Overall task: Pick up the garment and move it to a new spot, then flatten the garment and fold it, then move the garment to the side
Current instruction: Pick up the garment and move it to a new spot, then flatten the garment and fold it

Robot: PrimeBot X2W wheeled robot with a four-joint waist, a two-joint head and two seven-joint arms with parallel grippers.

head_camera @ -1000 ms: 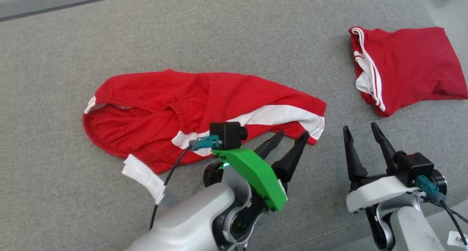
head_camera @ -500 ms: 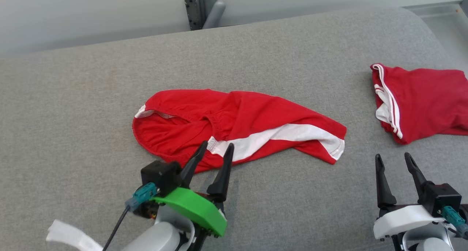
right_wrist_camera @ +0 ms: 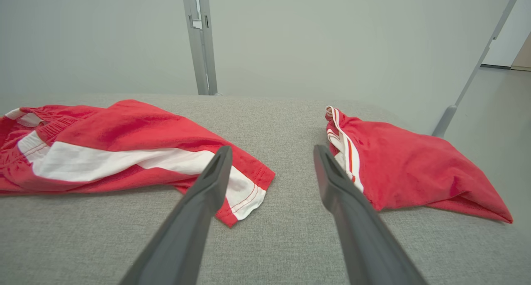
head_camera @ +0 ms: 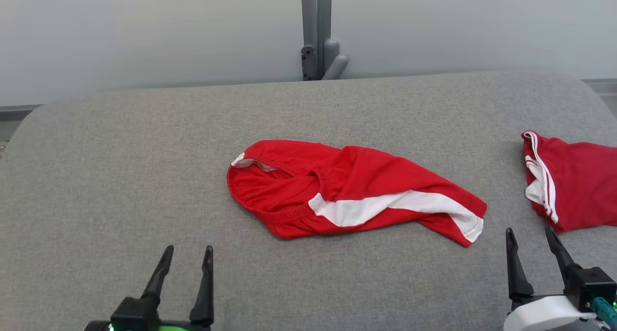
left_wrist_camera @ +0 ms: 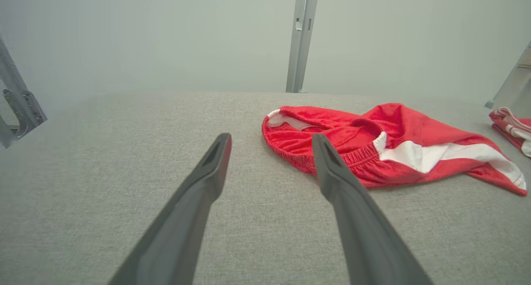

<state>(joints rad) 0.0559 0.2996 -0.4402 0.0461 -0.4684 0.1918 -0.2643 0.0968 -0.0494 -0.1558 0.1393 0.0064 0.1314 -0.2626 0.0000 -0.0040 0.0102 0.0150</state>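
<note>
Red shorts [head_camera: 356,191] with a white stripe [head_camera: 385,205], crumpled and half-flat on the grey worktop [head_camera: 120,177]. They sit in front of the grey post [head_camera: 316,32], with the waist end roughly in line with it and the leg trailing to the post's right. A second red garment [head_camera: 573,181], folded, lies well to the right of the post, apart from the shorts.

Handling, my guess: thin, light, soft cloth with no stiffness. It will sag and drag, and layers may stick together, so a pinch could catch one layer or both. It isn't fragile or slippery.

Best holds look like the elastic waistband [head_camera: 289,215], which is bunched and thicker, and the leg hem [head_camera: 475,222], one per hand.

Left hand [head_camera: 188,249]: fingers spread wide, holding nothing, on the near side of the worktop left of the post. The shorts lie ahead of it and off to its right, clearly apart. The waistband is its closest part.

Right hand [head_camera: 529,231]: also spread and empty, near side, right of the post. The leg hem is near, just ahead and to its left, not touching.
</note>
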